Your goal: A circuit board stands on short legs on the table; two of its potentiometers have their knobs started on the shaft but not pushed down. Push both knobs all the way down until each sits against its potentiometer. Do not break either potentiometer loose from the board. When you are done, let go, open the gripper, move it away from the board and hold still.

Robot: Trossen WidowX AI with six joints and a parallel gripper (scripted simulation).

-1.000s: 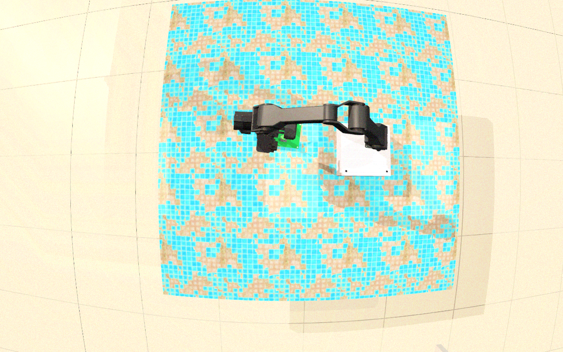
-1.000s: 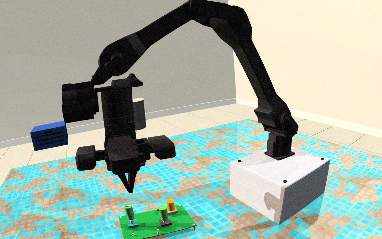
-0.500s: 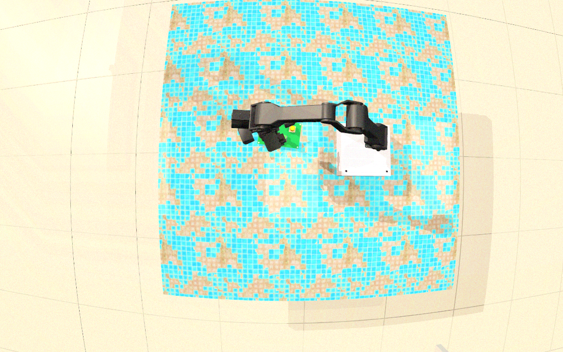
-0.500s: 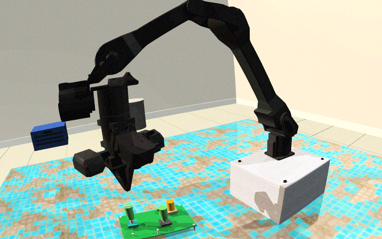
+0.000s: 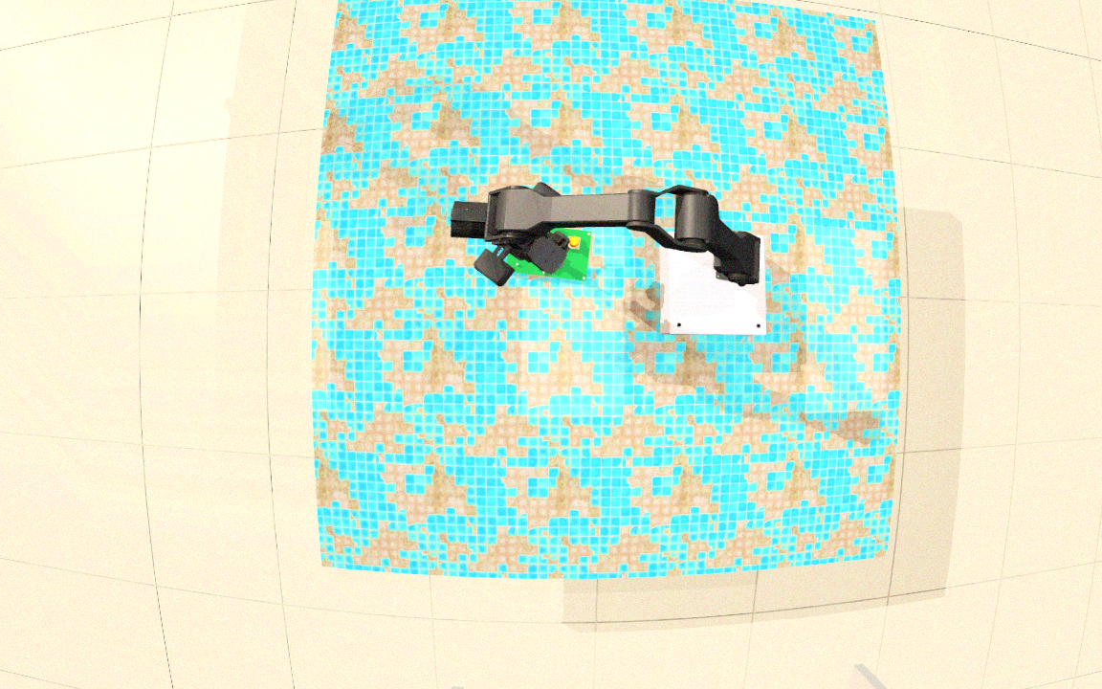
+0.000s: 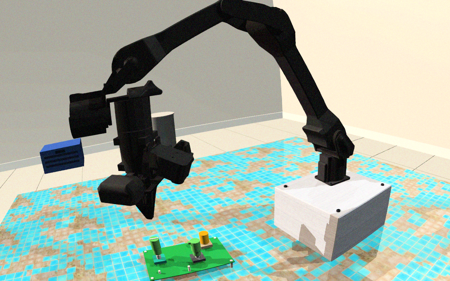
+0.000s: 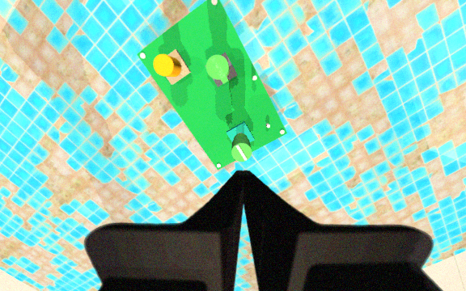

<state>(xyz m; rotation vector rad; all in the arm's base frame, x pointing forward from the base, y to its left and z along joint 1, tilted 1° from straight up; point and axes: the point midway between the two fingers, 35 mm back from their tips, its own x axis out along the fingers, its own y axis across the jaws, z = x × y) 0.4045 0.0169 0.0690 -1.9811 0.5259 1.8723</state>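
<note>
The green circuit board (image 5: 576,270) (image 6: 177,260) (image 7: 201,110) stands on short legs. A green knob with a white line (image 6: 156,247) (image 7: 241,152) stands on the teal potentiometer (image 6: 160,259) (image 7: 236,132), with pale shaft showing beneath it. A plain green knob (image 6: 195,247) (image 7: 217,67) stands on the dark potentiometer (image 6: 197,258) (image 7: 231,71), with a small gap beneath. An orange knob (image 5: 573,242) (image 6: 204,237) (image 7: 165,65) sits low on the tan potentiometer (image 7: 182,72). My gripper (image 6: 149,217) (image 7: 243,176) is shut and empty, pointing down above the board, nearest the lined knob, touching nothing.
The arm stands on a white box (image 5: 700,300) (image 6: 301,209) to the right of the board. A blue box (image 6: 62,159) and a grey cylinder (image 6: 165,127) are in the background. Small white pins rise from the board near one long edge.
</note>
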